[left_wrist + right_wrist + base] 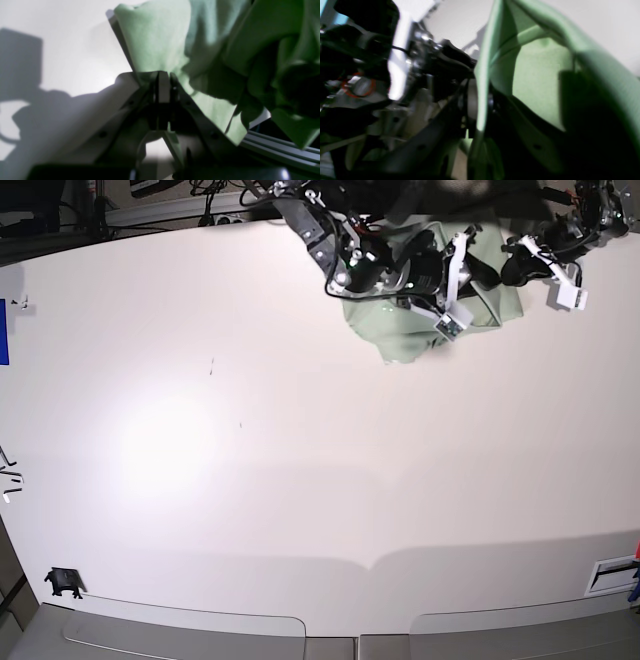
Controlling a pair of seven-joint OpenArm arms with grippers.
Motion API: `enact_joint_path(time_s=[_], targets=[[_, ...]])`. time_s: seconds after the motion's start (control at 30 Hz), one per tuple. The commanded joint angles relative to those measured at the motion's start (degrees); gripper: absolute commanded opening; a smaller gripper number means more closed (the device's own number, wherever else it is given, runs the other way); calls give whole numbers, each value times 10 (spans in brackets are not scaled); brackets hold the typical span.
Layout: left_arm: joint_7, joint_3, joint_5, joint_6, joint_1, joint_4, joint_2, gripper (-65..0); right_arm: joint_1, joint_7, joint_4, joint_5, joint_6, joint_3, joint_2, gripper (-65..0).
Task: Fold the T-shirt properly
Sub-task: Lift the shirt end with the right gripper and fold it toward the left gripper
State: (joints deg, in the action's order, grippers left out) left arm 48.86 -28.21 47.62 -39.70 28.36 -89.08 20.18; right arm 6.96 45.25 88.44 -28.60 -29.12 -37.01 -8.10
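Note:
The pale sage-green T-shirt [400, 330] is bunched up at the far edge of the white table [300, 460], between my two arms. In the left wrist view my left gripper [163, 83] is shut on a fold of the T-shirt [155, 40], which hangs crumpled to the right. In the right wrist view my right gripper [480, 100] is shut on an edge of the T-shirt [540, 82], pulled taut upward. In the base view the left gripper [503, 270] is at the cloth's right side and the right gripper [428, 292] is over its middle. Collar, buttons and tag are hidden.
A metal rail [275, 147] runs along the table edge under the cloth. A small black object [63, 582] sits at the front left corner. A blue item [3, 330] is at the left edge and a white slotted part [612, 575] at the right.

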Motion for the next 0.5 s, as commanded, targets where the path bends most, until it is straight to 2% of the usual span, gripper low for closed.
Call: enact_joint_path(time_s=[0.0, 0.1, 0.17, 0.33, 0.47], targets=[[3, -2, -4, -3, 2, -4, 6, -650, -6, -10, 9, -23, -17, -2, -9, -618], [3, -2, -4, -3, 2, -4, 6, -650, -6, 1, 9, -69, -53, -2, -9, -435], [3, -2, -4, -3, 2, -4, 6, -650, -6, 4, 9, -108, -78, -2, -9, -376], [3, -2, -4, -3, 2, -4, 7, -650, -6, 4, 9, -155, -109, -1, -9, -372], [3, -2, -1, -3, 2, -4, 10, -650, -20, 4, 10, -156, -109, -1, -9, -372]])
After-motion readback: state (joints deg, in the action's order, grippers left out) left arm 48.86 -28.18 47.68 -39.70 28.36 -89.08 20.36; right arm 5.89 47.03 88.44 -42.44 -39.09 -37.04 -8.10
